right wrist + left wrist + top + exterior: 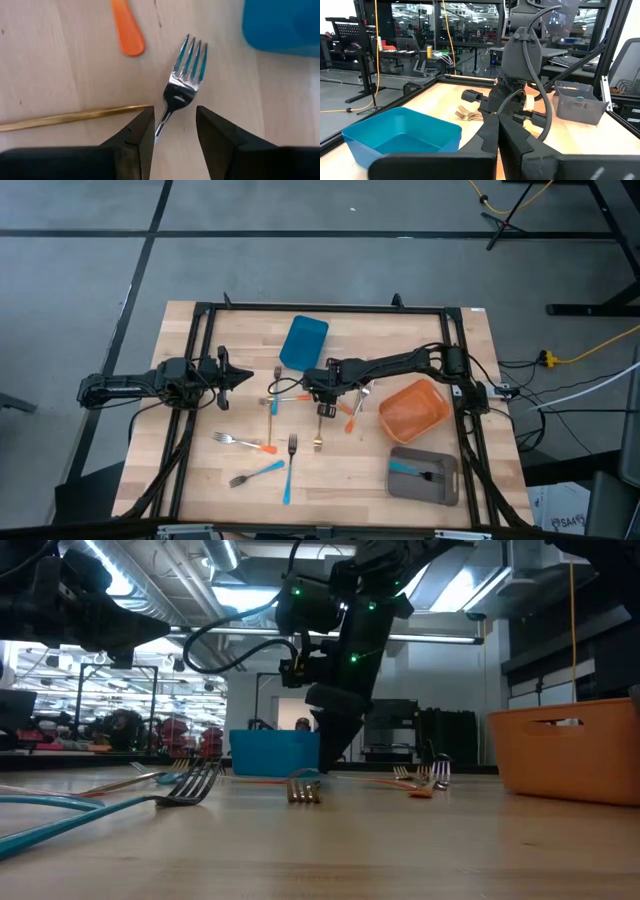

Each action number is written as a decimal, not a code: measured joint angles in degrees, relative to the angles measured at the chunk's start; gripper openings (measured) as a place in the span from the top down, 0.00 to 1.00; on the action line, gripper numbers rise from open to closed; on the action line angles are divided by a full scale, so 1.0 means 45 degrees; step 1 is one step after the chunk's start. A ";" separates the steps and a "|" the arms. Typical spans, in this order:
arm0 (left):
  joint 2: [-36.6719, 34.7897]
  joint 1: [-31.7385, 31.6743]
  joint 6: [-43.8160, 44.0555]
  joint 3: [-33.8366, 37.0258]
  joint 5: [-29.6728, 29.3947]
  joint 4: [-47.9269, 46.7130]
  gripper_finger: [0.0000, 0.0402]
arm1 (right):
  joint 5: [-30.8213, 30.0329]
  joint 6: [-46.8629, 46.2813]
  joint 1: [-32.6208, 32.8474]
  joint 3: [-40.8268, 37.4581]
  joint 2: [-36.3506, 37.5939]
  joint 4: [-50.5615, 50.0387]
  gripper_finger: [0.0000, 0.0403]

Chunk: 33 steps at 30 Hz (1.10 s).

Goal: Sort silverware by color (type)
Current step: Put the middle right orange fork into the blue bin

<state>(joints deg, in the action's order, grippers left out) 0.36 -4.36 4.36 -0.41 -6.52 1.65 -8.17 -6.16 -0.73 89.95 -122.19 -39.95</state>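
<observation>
The right gripper point(174, 132) hangs low over the middle of the light wooden table point(210, 480), its two dark fingers point(137, 137) parted on either side of the neck of a small slim fork with bright metal tines point(184, 80). The fork lies flat on the wood; whether the fingers touch it cannot be told, and nothing is lifted. Its four tines point away from the gripper toward the blue rectangular plastic container point(303, 342). Just beside this fork lie a thin gold-coloured handle point(70, 118) and the rounded end of an orange plastic handle point(128, 31).

The remaining silverware is scattered flat over the table (some crossing one another in the high view): an orange-handled fork point(243, 443) and a blue-handled fork point(258, 473) toward the near left, another blue-handled fork point(290, 470) beside them, and a gold fork point(272, 415) near the middle. A blue-handled piece point(405, 469) lies in the grey rectangular tray point(445, 490). The orange plastic basket point(440, 412) stands on the right.

The left gripper point(243, 377) hovers at the table's left side, clenched on nothing.
</observation>
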 joint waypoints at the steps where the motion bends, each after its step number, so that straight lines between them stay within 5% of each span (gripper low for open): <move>1: 0.0001 -0.0004 0.0000 -0.0002 0.0000 0.0000 1.00 | -0.0009 0.0001 -0.0012 0.0000 0.0000 0.0022 0.66; 23: 0.0001 -0.0004 -0.0005 0.0000 -0.0001 0.0001 1.00 | 0.0345 -0.0280 -0.0257 -0.0069 -0.0555 0.0300 0.67; 33: 0.0000 -0.0002 -0.0005 0.0000 -0.0005 0.0000 1.00 | 0.0463 -0.0275 -0.0238 -0.0044 -0.0607 0.0301 0.91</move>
<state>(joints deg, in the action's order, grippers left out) 0.36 -4.37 4.34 -0.41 -6.55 1.65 -6.09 -7.40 -1.80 89.76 -124.92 -38.60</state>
